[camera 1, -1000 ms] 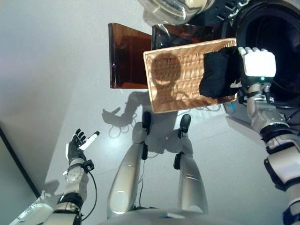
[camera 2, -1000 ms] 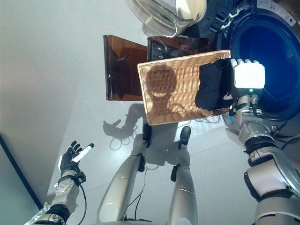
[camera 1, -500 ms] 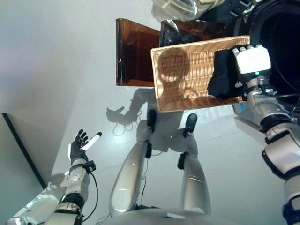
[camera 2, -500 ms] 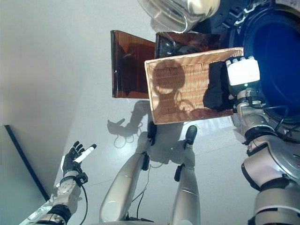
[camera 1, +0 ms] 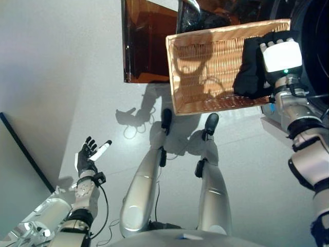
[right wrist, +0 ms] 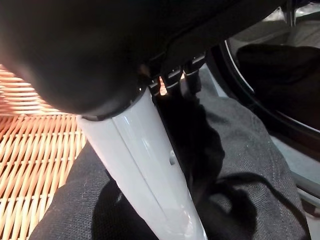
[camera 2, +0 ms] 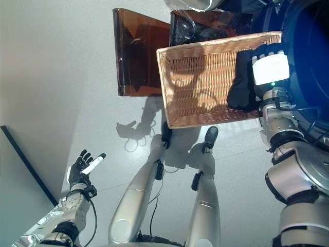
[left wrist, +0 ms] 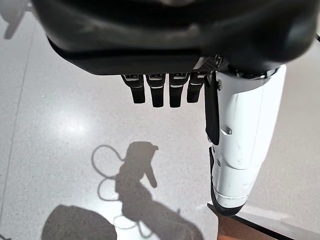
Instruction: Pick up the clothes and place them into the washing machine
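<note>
A dark cloth lies bunched at the right end of a wicker basket on the floor. My right hand is on top of it, by the basket's right rim. In the right wrist view its fingers are spread open over the dark cloth and the white-covered thumb lies along it, with basket weave beside. The washing machine's round opening is just to the right of the hand, and dark fabric shows inside the opening. My left hand hangs open and empty far to the lower left.
A brown see-through box stands on the floor behind the basket's left end. The machine's open glass door shows at the top edge. A dark strip runs along the floor at the lower left.
The whole picture has shifted, so the camera moved. My right hand stays on the dark cloth at the basket's right end. The left hand is unchanged.
</note>
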`<state>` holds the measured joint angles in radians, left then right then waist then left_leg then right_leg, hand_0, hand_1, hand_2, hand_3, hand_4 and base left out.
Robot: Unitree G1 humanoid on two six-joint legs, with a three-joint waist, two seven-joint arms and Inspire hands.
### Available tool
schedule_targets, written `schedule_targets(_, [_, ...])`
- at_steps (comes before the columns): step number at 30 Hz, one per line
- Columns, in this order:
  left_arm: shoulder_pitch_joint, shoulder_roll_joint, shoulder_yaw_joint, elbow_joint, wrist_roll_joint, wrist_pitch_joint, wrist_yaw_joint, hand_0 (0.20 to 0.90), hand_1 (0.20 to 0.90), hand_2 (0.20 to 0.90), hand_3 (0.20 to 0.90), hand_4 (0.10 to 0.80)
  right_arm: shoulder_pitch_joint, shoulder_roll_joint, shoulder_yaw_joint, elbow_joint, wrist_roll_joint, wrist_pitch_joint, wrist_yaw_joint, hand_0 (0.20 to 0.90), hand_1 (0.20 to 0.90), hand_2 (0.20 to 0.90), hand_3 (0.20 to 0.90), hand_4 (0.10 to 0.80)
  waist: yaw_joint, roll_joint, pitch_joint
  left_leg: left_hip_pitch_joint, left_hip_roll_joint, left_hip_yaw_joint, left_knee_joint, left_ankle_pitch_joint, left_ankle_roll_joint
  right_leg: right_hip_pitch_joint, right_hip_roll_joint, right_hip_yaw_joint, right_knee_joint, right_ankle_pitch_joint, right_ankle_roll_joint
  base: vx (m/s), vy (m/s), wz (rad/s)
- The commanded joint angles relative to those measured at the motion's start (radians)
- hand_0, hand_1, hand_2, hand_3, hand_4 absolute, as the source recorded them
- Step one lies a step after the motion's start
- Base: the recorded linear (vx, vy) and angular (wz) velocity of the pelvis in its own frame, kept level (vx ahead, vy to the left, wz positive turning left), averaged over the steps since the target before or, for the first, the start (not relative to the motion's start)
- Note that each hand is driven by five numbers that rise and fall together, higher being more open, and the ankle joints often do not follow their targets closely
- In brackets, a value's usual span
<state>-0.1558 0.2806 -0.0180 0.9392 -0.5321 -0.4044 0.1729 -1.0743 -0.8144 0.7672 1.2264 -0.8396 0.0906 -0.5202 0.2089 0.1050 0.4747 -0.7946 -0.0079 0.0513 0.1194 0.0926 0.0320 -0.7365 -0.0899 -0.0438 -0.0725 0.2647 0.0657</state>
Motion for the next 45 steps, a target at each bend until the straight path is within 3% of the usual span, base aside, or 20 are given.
schedule_targets(1, [0.055, 0.070, 0.022, -0.011, -0.043, -0.050, 0.033, 0.900, 0.900, 0.900, 0.900, 0.800, -0.095, -0.108, 0.099, 0.021, -0.031, 0.046, 0.010, 0.900, 0.900, 0.900, 0.900, 0.800, 0.021, 0.085, 0.001, 0.059, -0.013, -0.028, -0.207, 0.118, -0.110, -0.001, 0.045, -0.007, 0.057, -0.064, 0.024, 0.000, 0.000, 0.00])
schedule_targets(11, [0.054, 0.069, 0.011, -0.037, -0.047, -0.058, 0.040, 0.900, 0.900, 0.900, 0.900, 0.800, -0.133, -0.098, 0.127, 0.015, -0.072, 0.074, -0.013, 0.900, 0.900, 0.900, 0.900, 0.800, 0.024, 0.099, 0.021, 0.030, -0.015, -0.032, -0.207, 0.127, -0.111, -0.031, 0.042, -0.009, 0.058, -0.056, 0.026, 0.000, 0.000, 0.00])
schedule_targets(12, [0.053, 0.069, 0.010, -0.037, -0.048, -0.059, 0.041, 0.900, 0.900, 0.900, 0.900, 0.800, -0.135, -0.095, 0.130, 0.014, -0.074, 0.074, -0.013, 0.826, 0.826, 0.826, 0.826, 0.747, 0.023, 0.099, 0.021, 0.028, -0.015, -0.033, -0.207, 0.128, -0.111, -0.033, 0.043, -0.008, 0.059, -0.056, 0.026, 0.000, 0.000, 0.00])
schedule_targets(13, [0.053, 0.069, 0.010, -0.040, -0.047, -0.061, 0.043, 0.900, 0.900, 0.900, 0.900, 0.800, -0.136, -0.092, 0.131, 0.014, -0.078, 0.076, -0.013, 0.623, 0.623, 0.623, 0.623, 0.602, 0.023, 0.101, 0.021, 0.026, -0.016, -0.033, -0.207, 0.128, -0.111, -0.036, 0.043, -0.007, 0.058, -0.056, 0.025, 0.000, 0.000, 0.00])
schedule_targets(14, [0.053, 0.070, 0.010, -0.042, -0.046, -0.061, 0.044, 0.900, 0.900, 0.900, 0.900, 0.800, -0.138, -0.091, 0.135, 0.015, -0.082, 0.078, -0.014, 0.337, 0.337, 0.337, 0.337, 0.398, 0.024, 0.102, 0.020, 0.024, -0.016, -0.034, -0.207, 0.128, -0.111, -0.039, 0.043, -0.007, 0.059, -0.056, 0.025, 0.000, 0.000, 0.00])
schedule_targets(15, [0.052, 0.070, 0.012, -0.040, -0.045, -0.060, 0.045, 0.900, 0.900, 0.900, 0.900, 0.800, -0.140, -0.089, 0.138, 0.015, -0.085, 0.078, -0.013, 0.200, 0.200, 0.200, 0.200, 0.300, 0.025, 0.103, 0.020, 0.022, -0.016, -0.035, -0.207, 0.128, -0.111, -0.042, 0.043, -0.007, 0.058, -0.056, 0.026, 0.000, 0.000, 0.00])
schedule_targets(45, [0.063, 0.070, 0.016, -0.033, -0.028, -0.065, 0.053, 0.900, 0.900, 0.900, 0.900, 0.800, -0.117, -0.094, 0.063, -0.021, -0.014, 0.071, -0.076, 0.200, 0.200, 0.200, 0.200, 0.300, 0.021, 0.097, -0.004, 0.035, -0.016, -0.024, -0.207, 0.118, -0.109, -0.025, 0.044, -0.006, 0.055, -0.058, 0.027, 0.000, 0.000, 0.00])
